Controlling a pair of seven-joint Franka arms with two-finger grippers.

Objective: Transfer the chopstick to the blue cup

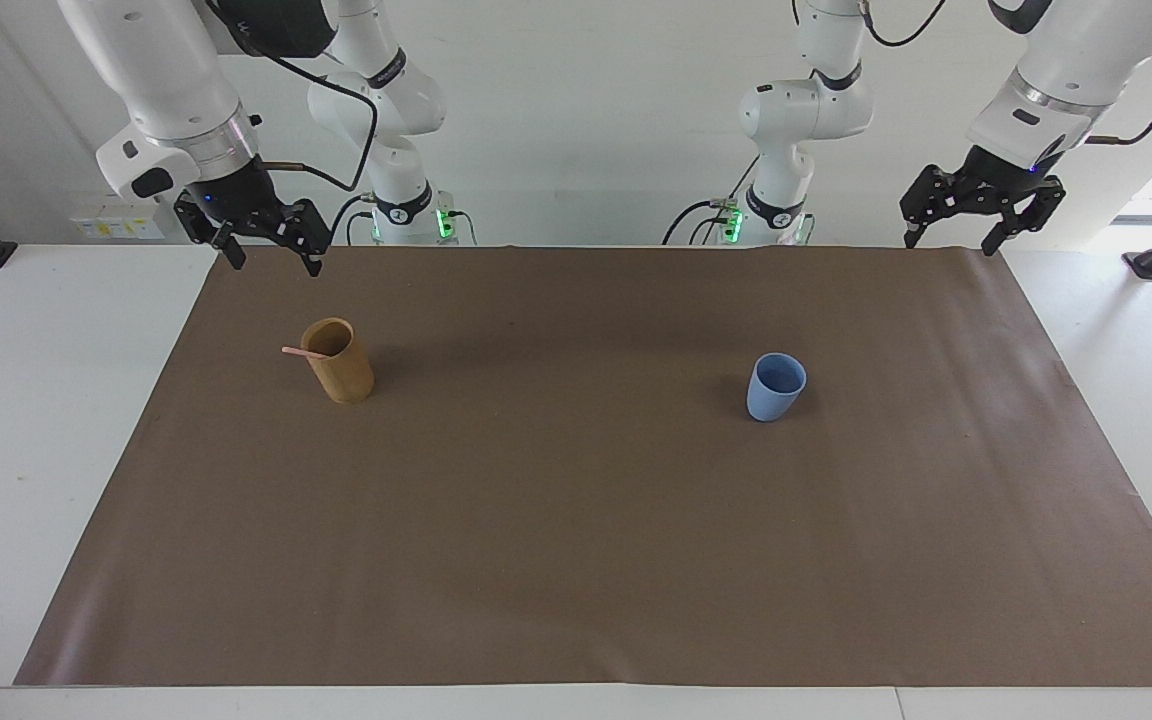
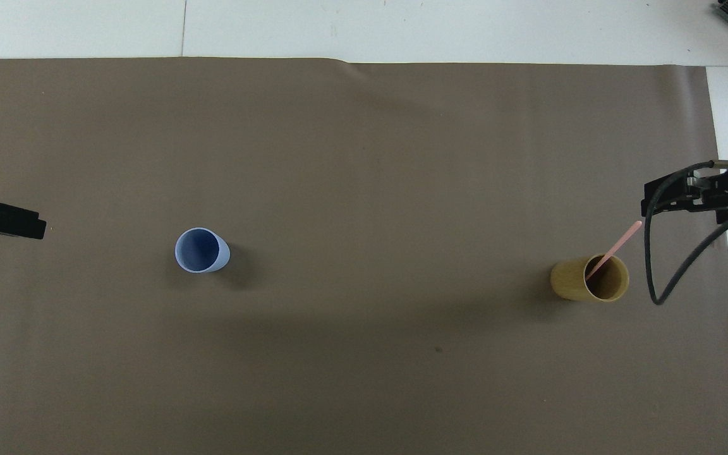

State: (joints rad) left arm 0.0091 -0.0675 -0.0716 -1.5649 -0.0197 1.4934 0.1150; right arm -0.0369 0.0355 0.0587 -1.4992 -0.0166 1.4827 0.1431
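While both arms hung raised at the robots' end of the table, nothing on the work surface was being touched. A brown mat [image 1: 576, 520] covered most of the white table [image 1: 26, 420], its farther edge showing a slight ripple in the overhead view. A plain pale wall [image 1: 586, 110] stood at the robots' backs, and green lights [image 1: 441, 222] glowed at the two arm bases. A small panel [image 1: 118, 226] sat low on that wall near the right arm's end; whatever was printed on it could not be read, and no brand or lettering was legible anywhere.

The right gripper [image 1: 269, 258] hovered over the mat's edge, well above the level of the tan cup [image 1: 338, 361], with its fingers spread wide and holding nothing. The left gripper [image 1: 948, 243] hovered over the mat's edge at its own end, fingers likewise wide apart and empty.

The chopstick [image 1: 303, 352] stood slanted inside the tan cup, its upper end leaning out over the rim toward the right arm's end of the table. The blue cup [image 1: 775, 387] stood upright and empty, well apart from the tan cup, toward the left arm's end.
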